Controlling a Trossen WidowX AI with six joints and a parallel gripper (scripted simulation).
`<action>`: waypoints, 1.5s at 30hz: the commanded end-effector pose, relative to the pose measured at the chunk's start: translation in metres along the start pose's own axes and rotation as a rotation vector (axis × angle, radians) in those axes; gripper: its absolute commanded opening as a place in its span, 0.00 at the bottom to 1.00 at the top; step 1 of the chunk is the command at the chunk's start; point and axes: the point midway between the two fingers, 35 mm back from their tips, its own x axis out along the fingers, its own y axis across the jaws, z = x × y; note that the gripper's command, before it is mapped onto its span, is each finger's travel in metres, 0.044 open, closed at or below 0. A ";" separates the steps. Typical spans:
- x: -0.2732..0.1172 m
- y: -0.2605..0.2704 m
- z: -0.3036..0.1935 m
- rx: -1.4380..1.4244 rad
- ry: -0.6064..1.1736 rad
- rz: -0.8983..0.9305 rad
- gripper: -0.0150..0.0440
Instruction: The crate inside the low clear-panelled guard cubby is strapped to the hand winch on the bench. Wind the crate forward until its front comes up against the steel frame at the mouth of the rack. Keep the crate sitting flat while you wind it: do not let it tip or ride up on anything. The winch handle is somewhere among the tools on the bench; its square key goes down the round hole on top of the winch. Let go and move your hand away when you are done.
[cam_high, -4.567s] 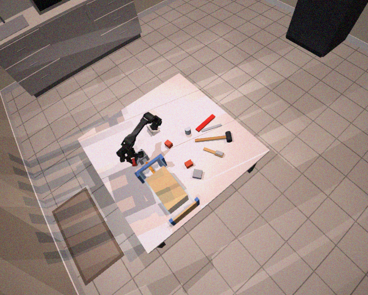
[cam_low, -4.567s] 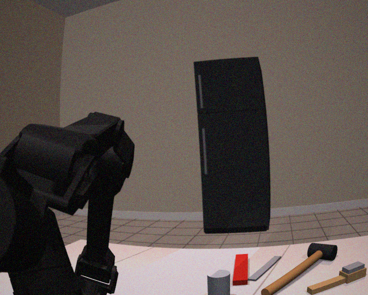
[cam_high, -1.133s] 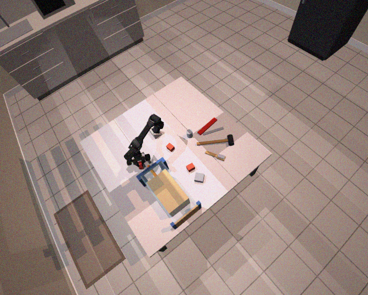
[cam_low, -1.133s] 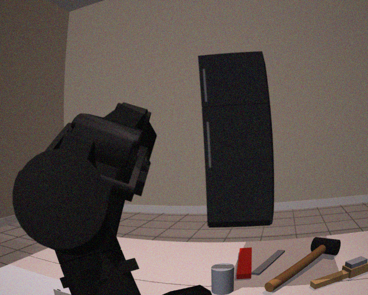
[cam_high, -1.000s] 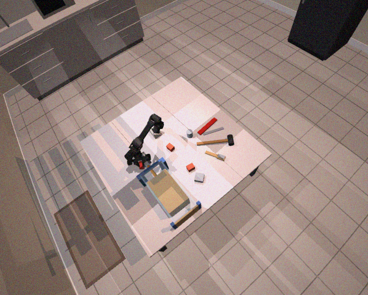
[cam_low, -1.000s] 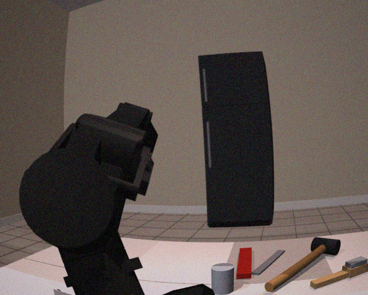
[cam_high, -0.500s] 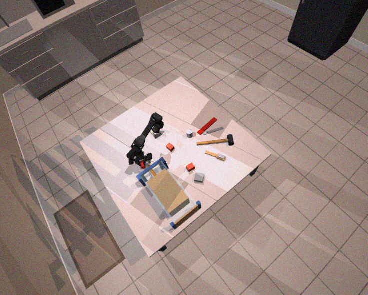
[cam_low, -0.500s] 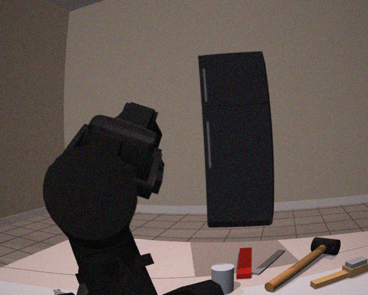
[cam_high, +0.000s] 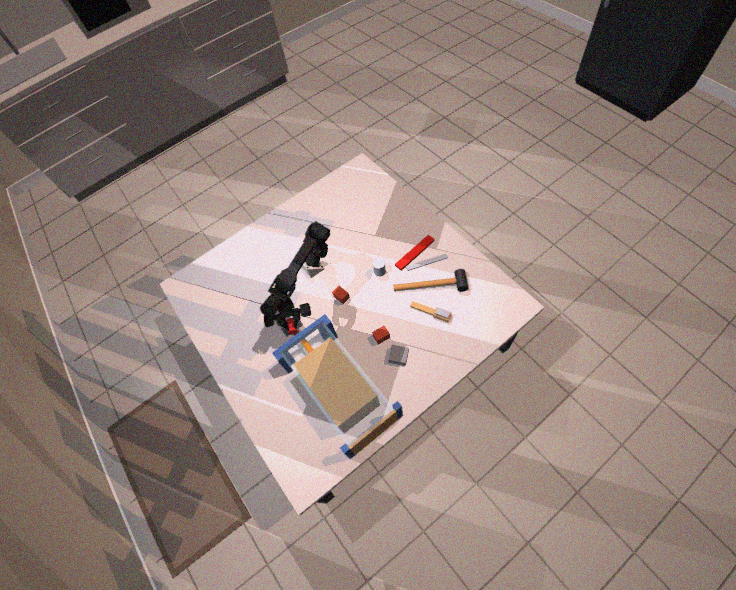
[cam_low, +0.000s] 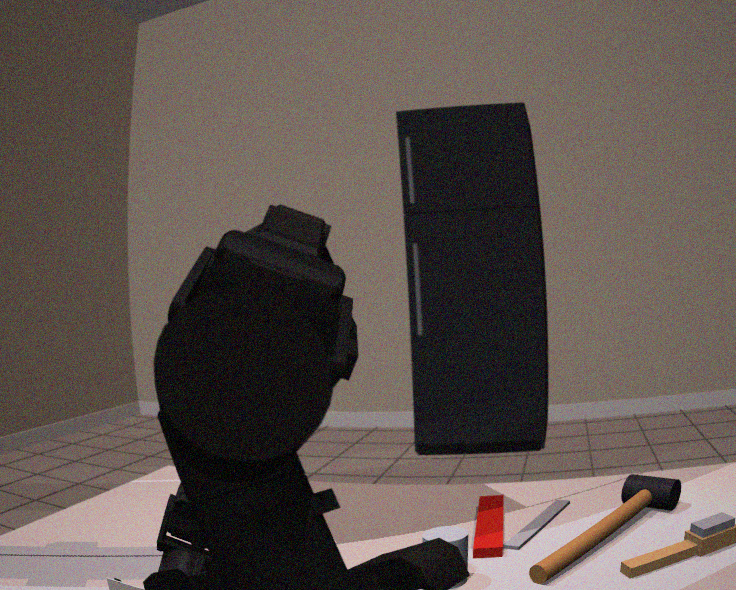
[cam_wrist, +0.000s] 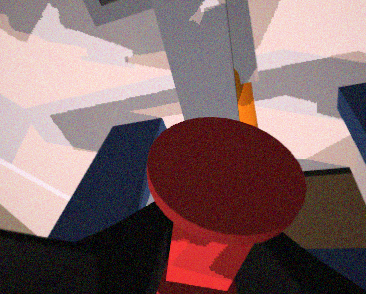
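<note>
The black arm (cam_high: 285, 279) (cam_low: 248, 356) reaches out low over the bench (cam_high: 491, 313) (cam_low: 92, 522), its wrist bent down at the left of the top view. Its gripper (cam_high: 291, 321) (cam_wrist: 205, 208) is clenched on the red stem of a round-capped piece (cam_high: 291, 326) (cam_wrist: 226, 175), presumably the winch handle; the cap faces the wrist camera, and its key end is hidden. This sits just beside the blue end frame (cam_high: 301, 334) (cam_wrist: 105, 180). An orange piece (cam_high: 307, 346) (cam_wrist: 247, 107) shows between that frame and the crate.

Next, the clear-panelled cubby (cam_high: 313, 397) encloses the tan crate (cam_high: 336, 381), which looks flat. Its long axis runs along the panels, pointing toward the wooden bar (cam_high: 373, 432) with blue ends; a gap separates them.

Farther right lie two red blocks (cam_high: 340, 294), a grey cylinder (cam_high: 379, 267) (cam_low: 451, 540), a grey block (cam_high: 397, 354), a red bar (cam_high: 414, 251) (cam_low: 489, 525), a grey strip (cam_high: 426, 262) (cam_low: 540, 522), a wooden-handled brush (cam_high: 430, 310) (cam_low: 681, 546) and a mallet (cam_high: 430, 284) (cam_low: 592, 534).
</note>
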 end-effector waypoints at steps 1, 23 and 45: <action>0.002 -0.013 0.006 0.016 -0.015 -0.027 0.25; -0.005 -0.034 0.020 0.017 -0.016 -0.028 0.25; -0.014 -0.050 0.038 0.018 -0.017 -0.029 0.25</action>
